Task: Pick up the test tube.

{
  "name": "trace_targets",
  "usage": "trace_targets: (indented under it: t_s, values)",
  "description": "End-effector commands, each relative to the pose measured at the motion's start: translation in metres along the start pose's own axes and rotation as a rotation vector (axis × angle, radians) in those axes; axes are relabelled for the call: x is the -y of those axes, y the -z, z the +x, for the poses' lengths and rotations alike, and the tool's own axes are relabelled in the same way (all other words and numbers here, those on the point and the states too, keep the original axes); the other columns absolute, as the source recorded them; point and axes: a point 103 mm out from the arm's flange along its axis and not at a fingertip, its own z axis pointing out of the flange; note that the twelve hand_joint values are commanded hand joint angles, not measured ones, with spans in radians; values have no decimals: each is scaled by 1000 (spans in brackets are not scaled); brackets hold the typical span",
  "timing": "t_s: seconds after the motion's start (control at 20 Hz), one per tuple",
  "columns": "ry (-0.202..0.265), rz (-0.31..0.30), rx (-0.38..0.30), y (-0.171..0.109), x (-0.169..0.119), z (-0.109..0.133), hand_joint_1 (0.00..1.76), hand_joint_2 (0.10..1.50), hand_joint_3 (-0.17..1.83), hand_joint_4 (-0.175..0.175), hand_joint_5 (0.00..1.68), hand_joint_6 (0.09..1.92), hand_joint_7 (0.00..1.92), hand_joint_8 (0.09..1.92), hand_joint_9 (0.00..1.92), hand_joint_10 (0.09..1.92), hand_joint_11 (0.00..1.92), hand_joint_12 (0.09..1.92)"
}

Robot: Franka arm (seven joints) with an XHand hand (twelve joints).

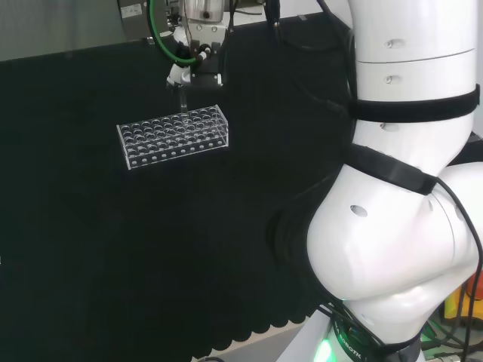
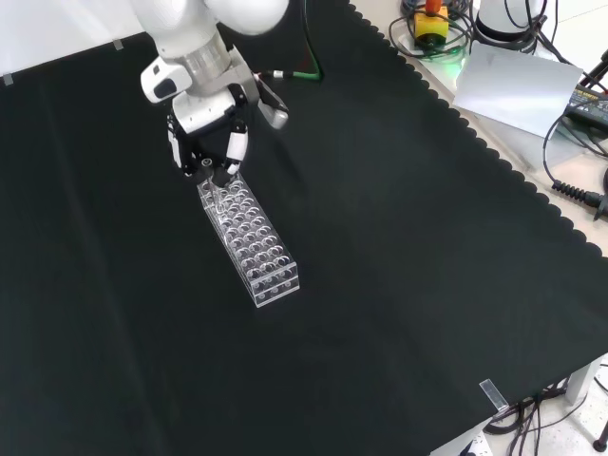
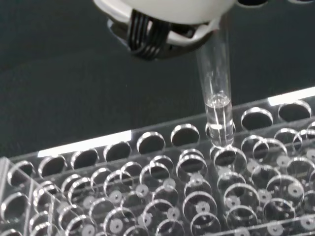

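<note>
The hand (image 2: 211, 142) pinches the top of the clear test tube (image 3: 217, 93) between curled fingers, holding it upright with its rounded bottom just above a hole in the clear plastic rack (image 2: 249, 239) on the black-clothed worktop (image 2: 399, 266).

**Rack in upper left, tube above its holes**

In head view, rack (image 1: 173, 137) lying on surface (image 1: 151, 249) in frame's upper left, robot hand (image 1: 192, 69) directly above its middle. In front view, rack (image 2: 249, 241) running diagonally from upper left toward centre, robot hand (image 2: 214, 142) over its upper end. In wrist view, test tube (image 3: 217, 98) upright, its lower end just above a hole near rack's (image 3: 162, 191) far edge.
</note>
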Motion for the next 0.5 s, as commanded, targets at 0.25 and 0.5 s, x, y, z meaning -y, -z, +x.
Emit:
trace_targets:
  t_s: [0.25, 0.5]
  values:
    - [-21, -4, -90, 48, 12, -8, 1224, 698, 551, -175, 1323, 523, 1707, 509, 1536, 677, 1088, 1034]
    - [-20, -36, -128, 82, 21, -16, 1224, 695, 556, -175, 1325, 522, 1708, 510, 1537, 679, 1086, 1033]
